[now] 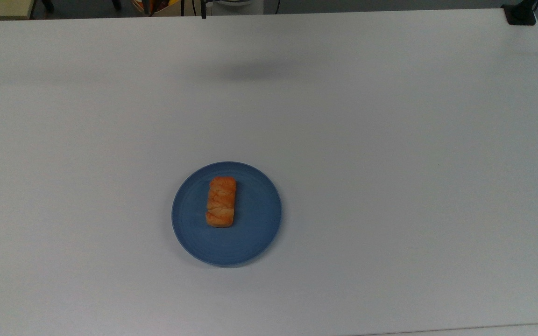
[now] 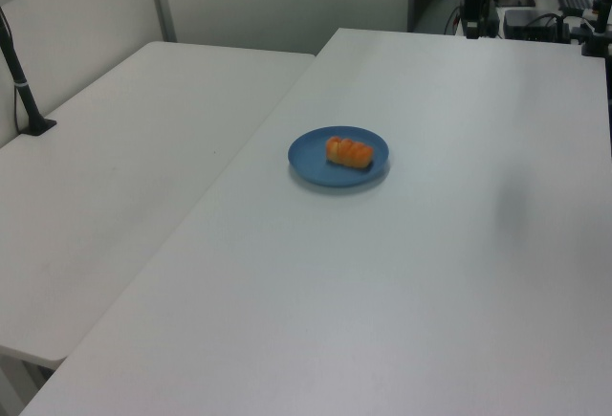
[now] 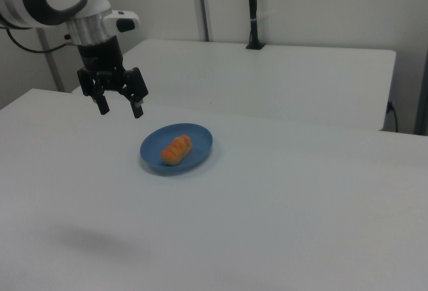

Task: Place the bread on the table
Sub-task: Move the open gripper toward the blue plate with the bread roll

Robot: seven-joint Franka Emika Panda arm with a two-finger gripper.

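White table (image 1: 390, 186) wide around | bread (image 1: 221, 201) centred on plate (image 1: 255, 233) | tool (image 3: 120, 108) spread, aloft

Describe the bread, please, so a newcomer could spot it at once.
On the white table sits a round blue plate. The bread lies on it: a small oblong golden-orange loaf with pale diagonal score marks, the sole item on the plate.

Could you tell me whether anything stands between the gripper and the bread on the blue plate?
Nothing visible does. The open gripper hangs above the table, and the bread lies uncovered on the blue plate.
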